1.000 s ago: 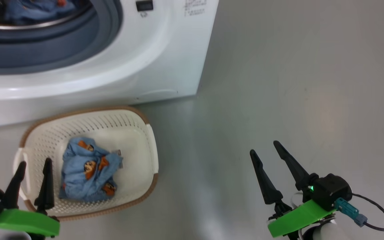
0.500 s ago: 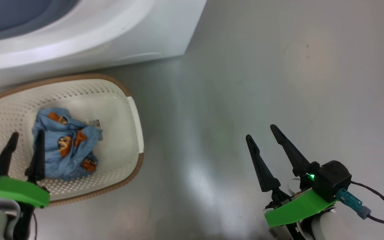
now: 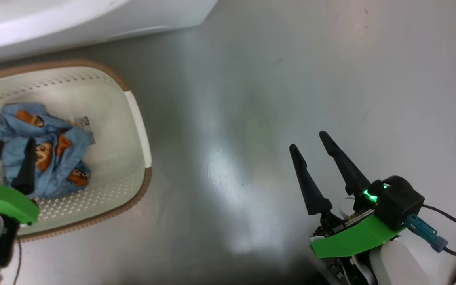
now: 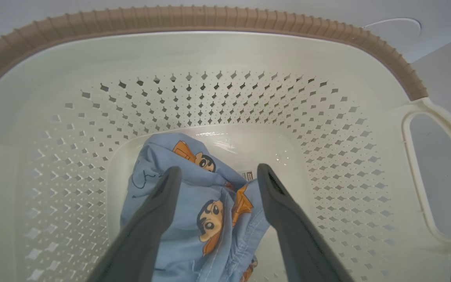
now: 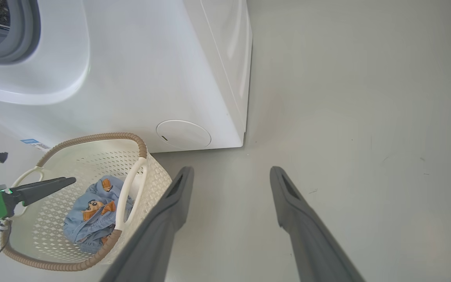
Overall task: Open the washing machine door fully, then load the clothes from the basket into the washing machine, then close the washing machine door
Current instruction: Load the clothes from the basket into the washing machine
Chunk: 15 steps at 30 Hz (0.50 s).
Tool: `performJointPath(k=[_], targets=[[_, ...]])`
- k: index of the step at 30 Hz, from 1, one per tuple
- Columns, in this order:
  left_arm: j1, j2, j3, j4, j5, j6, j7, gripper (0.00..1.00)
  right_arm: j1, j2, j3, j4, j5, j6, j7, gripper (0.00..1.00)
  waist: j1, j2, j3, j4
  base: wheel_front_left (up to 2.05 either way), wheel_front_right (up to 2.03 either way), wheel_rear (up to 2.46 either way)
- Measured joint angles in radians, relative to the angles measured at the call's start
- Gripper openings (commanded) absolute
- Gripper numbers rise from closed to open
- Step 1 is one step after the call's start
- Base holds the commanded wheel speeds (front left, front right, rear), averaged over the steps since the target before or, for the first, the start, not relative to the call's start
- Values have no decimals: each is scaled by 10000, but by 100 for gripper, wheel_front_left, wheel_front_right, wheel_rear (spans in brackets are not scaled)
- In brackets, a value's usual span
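Open left claw [image 3: 15, 142] hangs over the clothes [image 3: 56, 168] in the basket [image 3: 133, 114].
The clothes lie bunched on its bottom, just below the spread fingers [image 4: 151, 219], a heap with no clear long axis. The right claw [image 3: 308, 141], also open, hovers well aside over the floor [image 3: 251, 79].

Bright, even light, soft glare on the floor [image 3: 228, 174] left of the right gripper [image 3: 308, 141], wrist views warp at the edges.
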State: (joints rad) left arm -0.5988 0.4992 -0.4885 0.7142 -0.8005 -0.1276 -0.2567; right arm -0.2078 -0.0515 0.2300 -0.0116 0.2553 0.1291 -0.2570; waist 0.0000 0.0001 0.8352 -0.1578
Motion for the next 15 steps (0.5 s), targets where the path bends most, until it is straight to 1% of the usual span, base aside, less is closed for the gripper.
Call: performJointPath(k=[1,2,5,15], targets=[[-146,90,-171,96,-119,0,0,100,-41,0,23,-42,17,0,0,100,0,0,94,-21,0,0,0],[-425,259,-548,362,-376,0,10,100,-71,0,67,-82,31,0,0,100,1,0,276,-66,0,0,0],[-785,460,-1062,746,-686,0,221,100,-74,0,109,-107,44,0,0,100,0,0,520,-128,0,0,0],[-1990,922,-2263,1649,-1687,0,1304,100,-208,2,134,-322,121,0,0,100,0,0,1200,-333,0,0,0]])
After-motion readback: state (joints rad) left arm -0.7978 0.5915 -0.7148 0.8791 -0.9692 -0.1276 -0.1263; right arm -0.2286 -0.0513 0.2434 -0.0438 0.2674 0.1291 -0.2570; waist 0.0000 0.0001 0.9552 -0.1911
